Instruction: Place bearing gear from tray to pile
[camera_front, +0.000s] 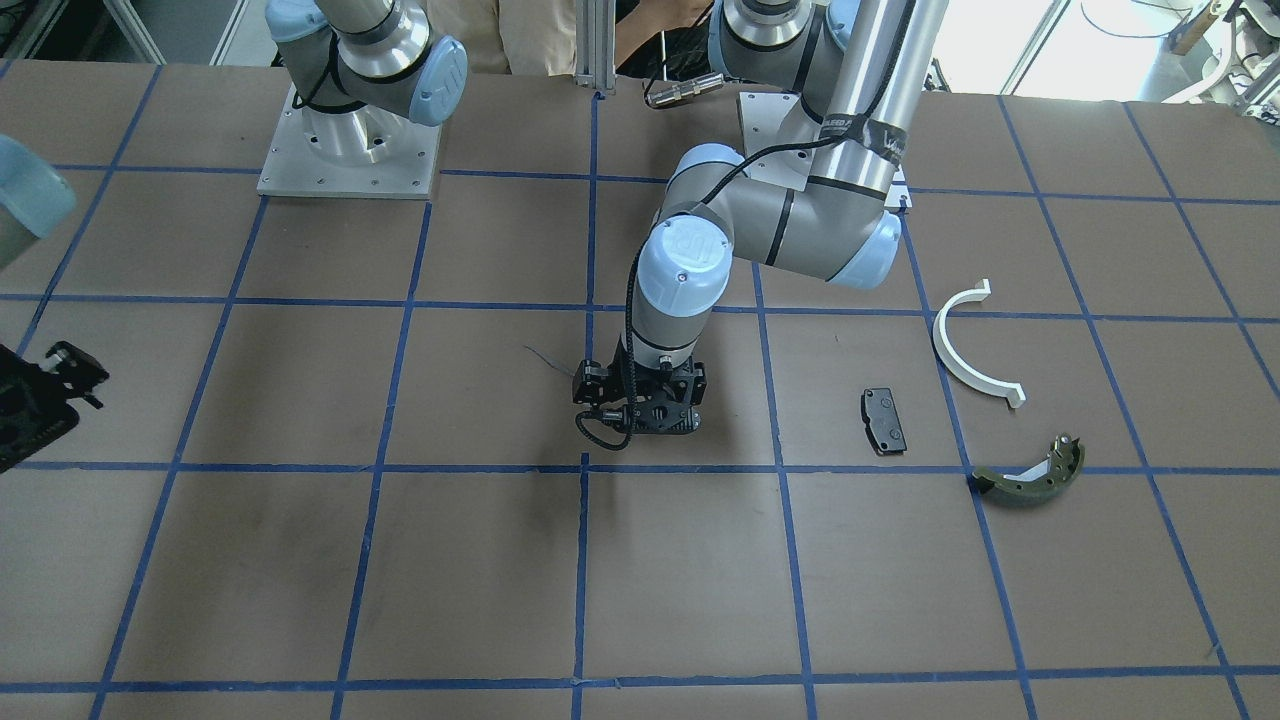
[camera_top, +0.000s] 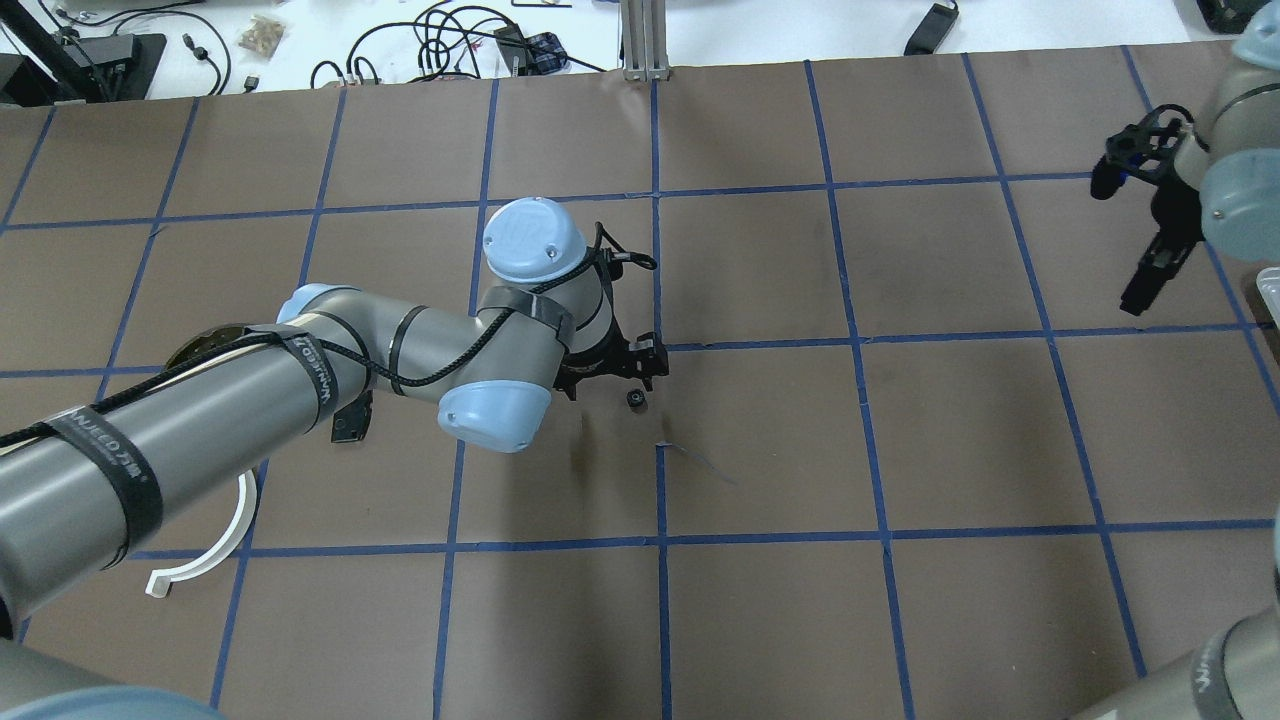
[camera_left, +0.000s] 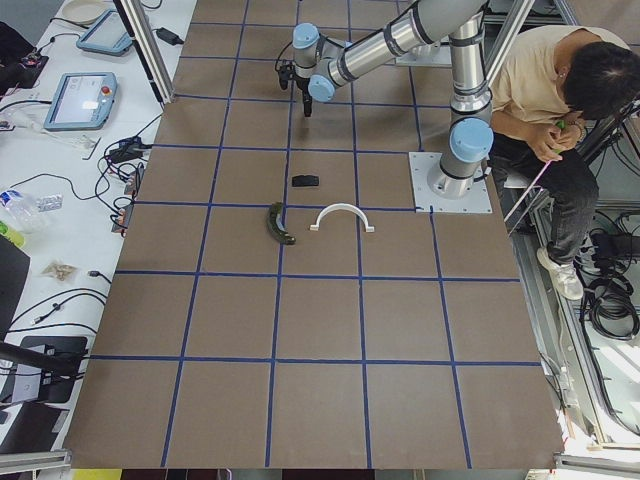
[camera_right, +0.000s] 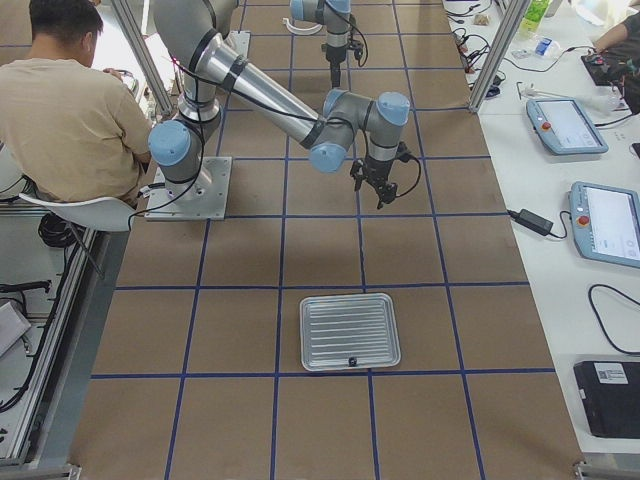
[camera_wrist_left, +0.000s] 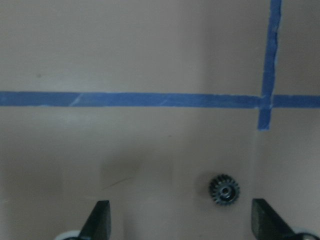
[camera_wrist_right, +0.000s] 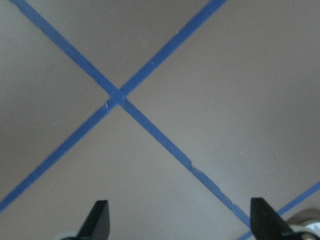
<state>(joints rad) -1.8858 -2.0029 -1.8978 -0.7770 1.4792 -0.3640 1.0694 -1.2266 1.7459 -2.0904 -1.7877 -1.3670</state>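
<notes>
At the left end of the surface, the pile: three loose parts, near one another, none touching. White half-ring (camera_front: 975, 345) closest to the robot's edge, open side facing the left end. Small black rectangular pad (camera_front: 884, 421) just inward of it, toward the middle. Olive-green curved shoe (camera_front: 1030, 475) nearest the operators' edge, lying across a blue tape line.

Near the middle of the surface, left tool (camera_wrist_left: 181, 222) pointing straight down, close above the brown paper, fingers (camera_wrist_left: 100, 220) spread wide and clamped on no part. Below it, flat on the bare surface, the bearing gear (camera_wrist_left: 224, 189): small, dark, toothed, with a pale hub. Nearer one finger than the other in the wrist view, touching neither. Just beside a crossing of blue tape lines (camera_wrist_left: 265, 102). Well apart from the pile and outside the tray.

Toward the right end, right tool (camera_wrist_right: 181, 222) hanging over another tape crossing, fingers (camera_wrist_right: 99, 220) likewise wide apart, only paper and tape in the gap.

At the right end of the surface, the tray (camera_right: 350, 315): silver, ribbed, rectangular, lying flat. Inside, one small dark piece (camera_right: 352, 361), by the middle of the rim on the side away from the arms. Too small to tell what kind of part.
</notes>
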